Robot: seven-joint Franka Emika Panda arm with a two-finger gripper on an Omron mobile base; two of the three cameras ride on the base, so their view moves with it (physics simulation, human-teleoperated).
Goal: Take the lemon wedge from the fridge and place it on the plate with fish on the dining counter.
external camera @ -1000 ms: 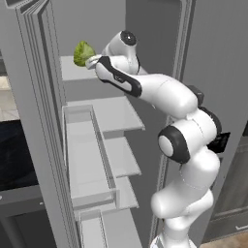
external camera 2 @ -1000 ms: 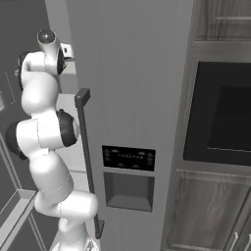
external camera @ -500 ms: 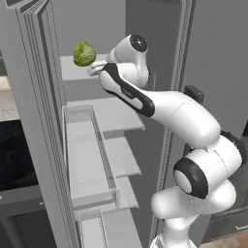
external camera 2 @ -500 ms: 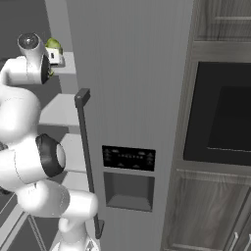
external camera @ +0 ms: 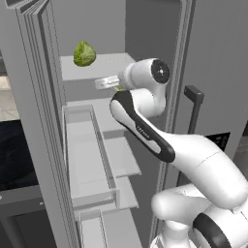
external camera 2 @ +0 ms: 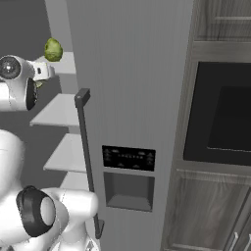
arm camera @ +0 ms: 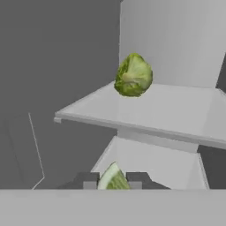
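Right now my pincer (arm camera: pixel 113 182) is clenched on the lemon wedge (arm camera: pixel 113 178): in the hand view the little yellow-green slice sits squeezed between my two dark fingertips (arm camera: pixel 86 180) at six o'clock. So the pick is made, as far as I can judge.

In the left base view my hand is up inside the open fridge (external camera: pixel 150 29), level with the gap under the top shelf (external camera: pixel 97 68), and a sliver of the wedge peeks out just beneath my wrist at about eleven o'clock from the centre. In the right base view my wrist shows at nine o'clock, beside the closed fridge door with its dark bar handle (external camera 2: pixel 86 147).

The leafy green ball (arm camera: pixel 133 75) rests on the top shelf, at twelve o'clock from my pincer in the hand view, well apart from the wedge. It is not my business and I should leave it be.

What is left, by my reckoning, is most of the job: draw the hand out of the fridge without brushing the shelf edge or the clear door bins (external camera: pixel 89 160) at eight o'clock in the left base view, turn the base toward the dining table, find the plate with fish, and set the wedge down on it. The wedge is small, so I judge a firm hold matters all the way.
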